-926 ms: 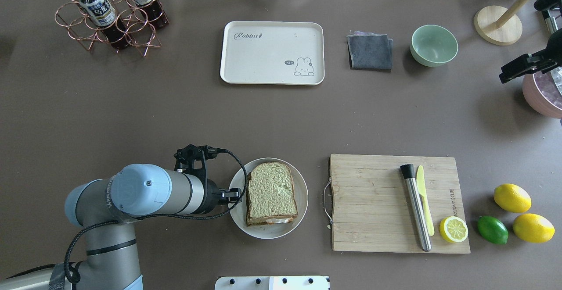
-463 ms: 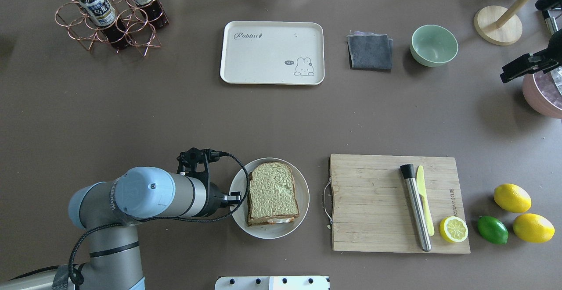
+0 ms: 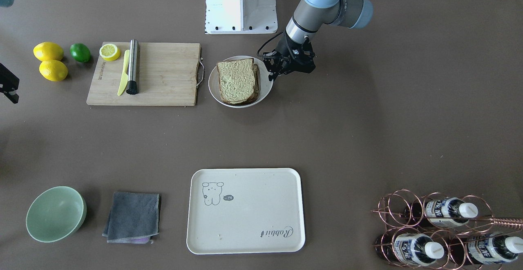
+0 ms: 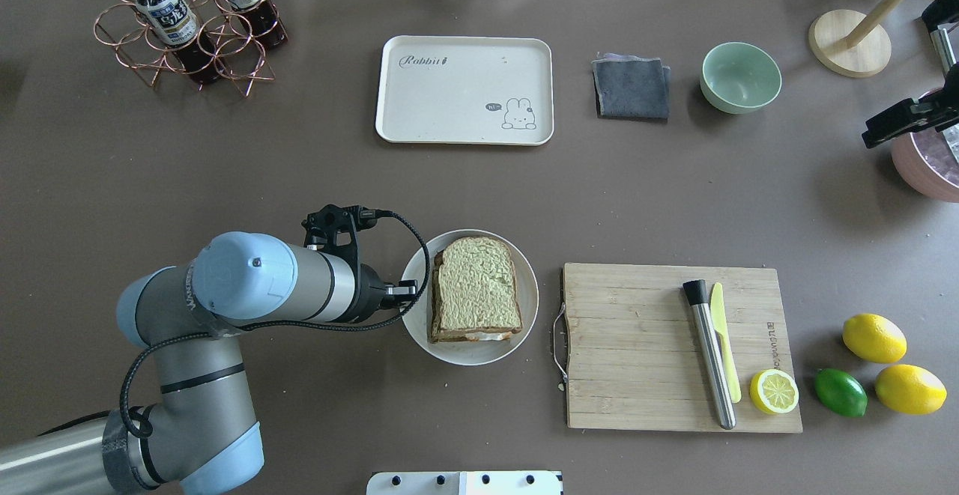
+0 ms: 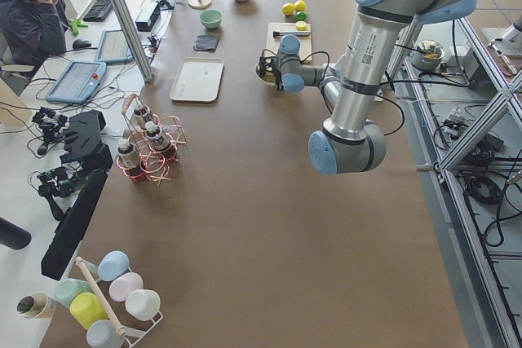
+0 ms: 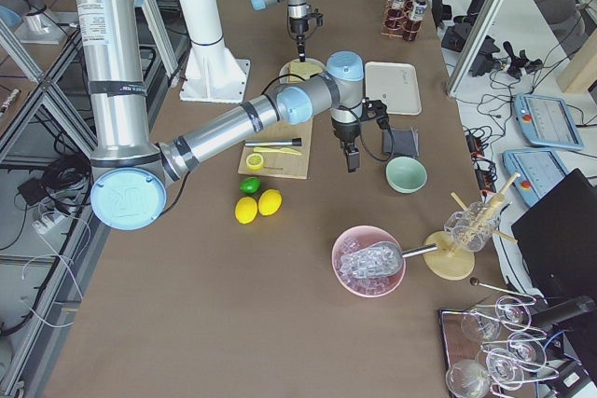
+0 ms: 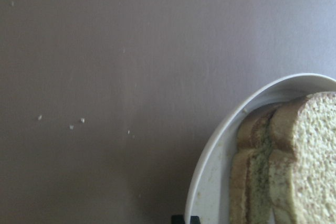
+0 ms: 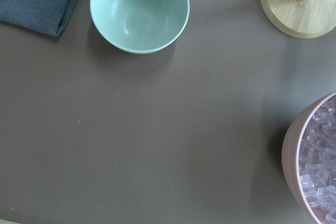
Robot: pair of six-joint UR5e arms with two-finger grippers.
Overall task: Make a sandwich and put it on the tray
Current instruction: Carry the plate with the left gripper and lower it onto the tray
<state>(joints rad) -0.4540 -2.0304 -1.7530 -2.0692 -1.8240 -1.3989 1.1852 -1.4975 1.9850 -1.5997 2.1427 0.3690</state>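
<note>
The sandwich (image 4: 477, 296) lies on a round white plate (image 4: 468, 353); a bit of egg white (image 4: 487, 336) shows between the two slices at the near edge. My left gripper (image 4: 410, 290) is shut on the plate's left rim. In the front-facing view the gripper (image 3: 271, 74) meets the plate (image 3: 212, 84) beside the sandwich (image 3: 237, 80). The left wrist view shows the plate rim (image 7: 210, 182) and the sandwich (image 7: 294, 166). The cream tray (image 4: 457, 98) lies empty at the far middle, but at the near middle in the front-facing view (image 3: 245, 221). My right gripper (image 4: 899, 124) hovers at the far right; I cannot tell its state.
A wooden cutting board (image 4: 637, 345) right of the plate bears a steel muddler (image 4: 708, 353), a yellow knife (image 4: 723, 345) and a lemon half (image 4: 774, 391). A grey cloth (image 4: 631, 88), a green bowl (image 4: 740, 77), a pink ice bowl (image 4: 929, 169) and a bottle rack (image 4: 187, 23) stand around.
My left gripper has moved the plate with the sandwich away from the robot, toward the tray, and slightly right. The right gripper has drifted right and a little nearer.
</note>
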